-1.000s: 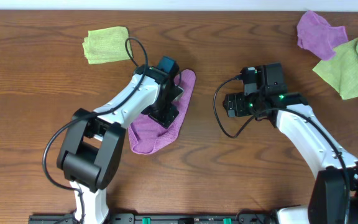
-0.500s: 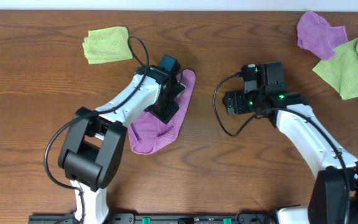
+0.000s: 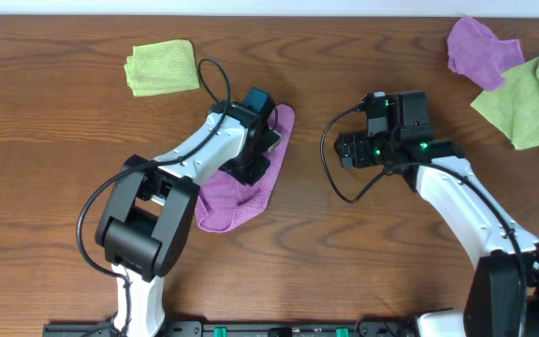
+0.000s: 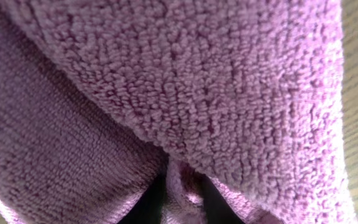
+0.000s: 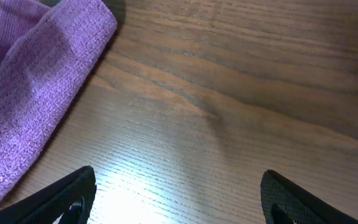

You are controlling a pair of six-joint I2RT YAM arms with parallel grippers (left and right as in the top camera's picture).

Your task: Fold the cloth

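The cloth (image 3: pixel 239 195) lies on the brown wooden table (image 3: pixel 344 253) a little toward 9 o'clock from its centre. It is a purple bundle, folded lengthwise, with its long axis running from 1 o'clock to 7 o'clock. The left hand (image 3: pixel 249 168) sits on the upper half of it. In the left wrist view the cloth (image 4: pixel 216 93) fills the picture, and a narrow ridge of its pile is pinched between the two dark fingers (image 4: pixel 143 202) at the bottom edge, so this hand is closed on the cloth.

The right hand (image 3: pixel 342 150) is at 3 o'clock of the cloth, well apart from it, and points toward 9 o'clock. Its fingers (image 5: pixel 67 193) stand wide apart over bare wood and hold nothing. The rounded end of the cloth (image 5: pixel 36 106) shows at 10 o'clock in that wrist view.

A lime-green cloth (image 3: pixel 164 67) lies at 11 o'clock of the left hand. At the table's 2 o'clock corner a second purple cloth (image 3: pixel 480 49) touches another lime-green cloth (image 3: pixel 527 101).
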